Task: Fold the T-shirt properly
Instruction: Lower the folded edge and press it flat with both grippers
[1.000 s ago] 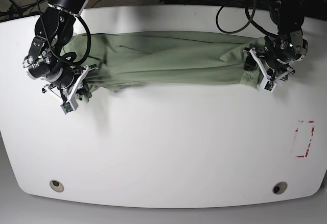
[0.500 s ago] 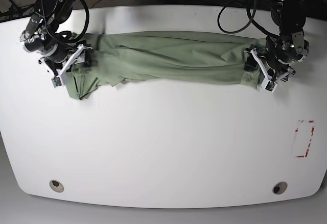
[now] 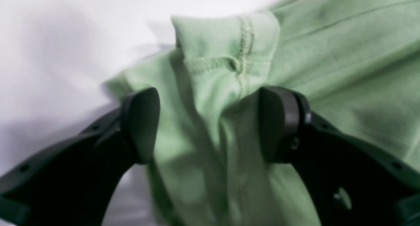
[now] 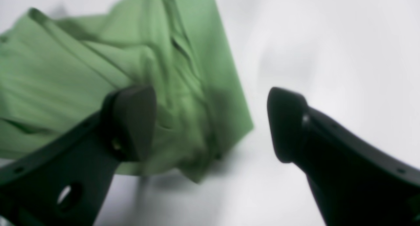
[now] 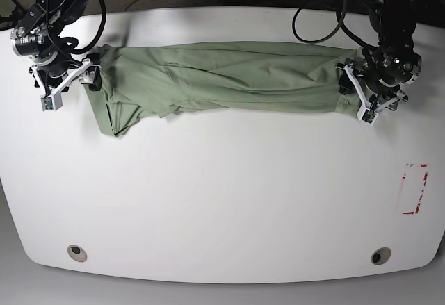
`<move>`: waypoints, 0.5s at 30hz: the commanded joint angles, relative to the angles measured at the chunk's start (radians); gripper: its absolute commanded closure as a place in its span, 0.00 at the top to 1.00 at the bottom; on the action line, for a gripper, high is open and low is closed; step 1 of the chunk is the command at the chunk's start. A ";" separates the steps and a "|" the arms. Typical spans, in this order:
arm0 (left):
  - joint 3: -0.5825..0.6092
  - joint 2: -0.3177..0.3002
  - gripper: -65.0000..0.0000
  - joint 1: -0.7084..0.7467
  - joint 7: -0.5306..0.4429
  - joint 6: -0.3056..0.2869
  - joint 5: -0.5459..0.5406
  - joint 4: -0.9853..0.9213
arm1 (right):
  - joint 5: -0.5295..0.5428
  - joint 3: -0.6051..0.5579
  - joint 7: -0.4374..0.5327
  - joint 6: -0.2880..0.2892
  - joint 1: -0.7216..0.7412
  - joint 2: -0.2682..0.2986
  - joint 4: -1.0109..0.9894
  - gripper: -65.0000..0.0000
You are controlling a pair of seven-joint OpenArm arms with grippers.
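Where the white table (image 5: 222, 201) carries everything, the scene reads from largest thing to smallest:

Table: white, rounded corners, two round holes near its front edge, one at the left (image 5: 77, 253) and one at the right (image 5: 380, 256); a red-marked rectangle (image 5: 414, 189) sits toward the base view's right edge.

T-shirt (image 5: 222, 79): sage green, lying as a long band across the far half of the table, rumpled and hanging lower at the base view's left end.

Left gripper (image 3: 210, 124): at the band's right end in the base view; its jaws stand apart with a bunched, seamed fold of cloth between them, both pads against the fabric.

Right gripper (image 4: 210, 124): at the band's left end, jaws spread wide, nothing clamped; one finger (image 4: 131, 121) overlaps the shirt's corner, the other stands over bare table.
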 commanded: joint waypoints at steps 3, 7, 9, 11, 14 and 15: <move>-0.005 0.004 0.66 -0.013 -0.018 0.003 -0.063 0.135 | 0.132 -0.063 -0.023 0.004 -0.009 -0.010 0.054 0.78; -0.005 0.011 0.66 -0.008 -0.016 0.003 -0.103 0.201 | 0.187 -0.179 -0.029 0.004 -0.025 -0.011 0.050 0.78; -0.004 0.014 0.66 0.001 -0.004 0.003 -0.113 0.204 | 0.184 -0.230 -0.024 0.004 -0.029 -0.011 0.044 0.78; -0.001 0.015 0.66 0.003 0.025 0.003 -0.124 0.199 | 0.184 -0.257 -0.024 0.004 -0.031 -0.011 0.005 0.78; 0.016 0.046 0.66 0.003 0.043 0.003 -0.130 0.155 | 0.184 -0.285 -0.004 0.004 -0.026 -0.011 -0.102 0.78; 0.022 0.047 0.66 0.003 0.043 0.003 -0.127 0.140 | 0.184 -0.297 0.014 0.004 -0.026 -0.011 -0.131 0.78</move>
